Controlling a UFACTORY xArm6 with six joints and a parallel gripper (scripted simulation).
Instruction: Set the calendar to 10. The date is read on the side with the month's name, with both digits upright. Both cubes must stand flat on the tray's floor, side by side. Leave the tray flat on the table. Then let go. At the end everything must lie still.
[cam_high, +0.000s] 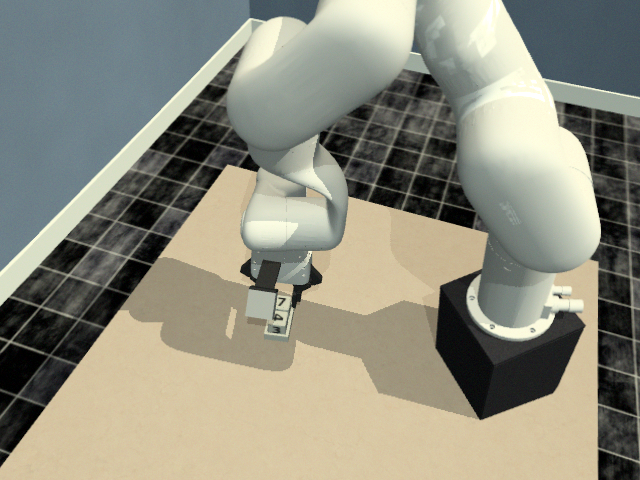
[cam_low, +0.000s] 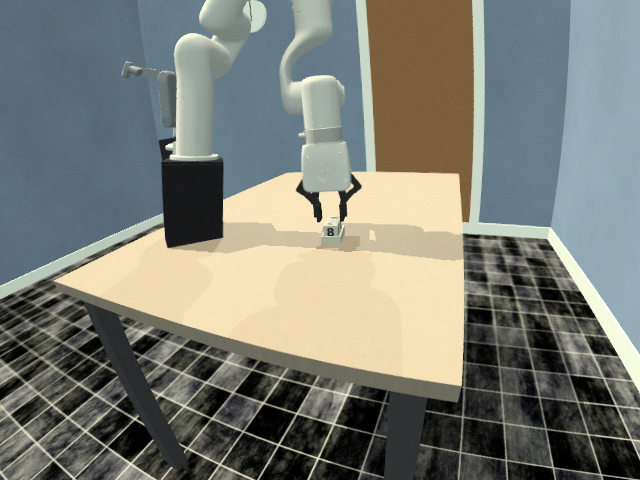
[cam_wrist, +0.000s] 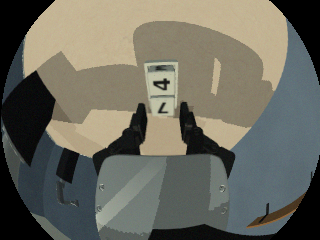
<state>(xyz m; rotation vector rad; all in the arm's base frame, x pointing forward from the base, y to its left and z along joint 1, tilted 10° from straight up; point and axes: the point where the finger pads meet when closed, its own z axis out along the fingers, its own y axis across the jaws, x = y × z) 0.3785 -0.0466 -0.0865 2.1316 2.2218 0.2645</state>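
The pale tray (cam_high: 276, 338) (cam_low: 331, 240) (cam_wrist: 176, 90) lies on the table and holds two white cubes side by side. One cube (cam_high: 278, 316) (cam_wrist: 161, 84) has a 4 on top and a 3 on its end face in the top view. The other cube (cam_high: 282, 301) (cam_low: 330, 231) (cam_wrist: 163, 106) has a 7 on top and an 8 on its end face in the exterior view. My gripper (cam_low: 330, 213) (cam_wrist: 163, 110) is open and empty, just above the 7-topped cube. The month's name and the digits on the long sides are hidden.
The robot's black base block (cam_high: 465, 351) (cam_low: 193, 201) stands on the same table (cam_high: 310, 423) (cam_low: 289, 310), well to the side of the tray. The wrist camera (cam_high: 261, 303) hangs beside the tray and hides part of it in the top view.
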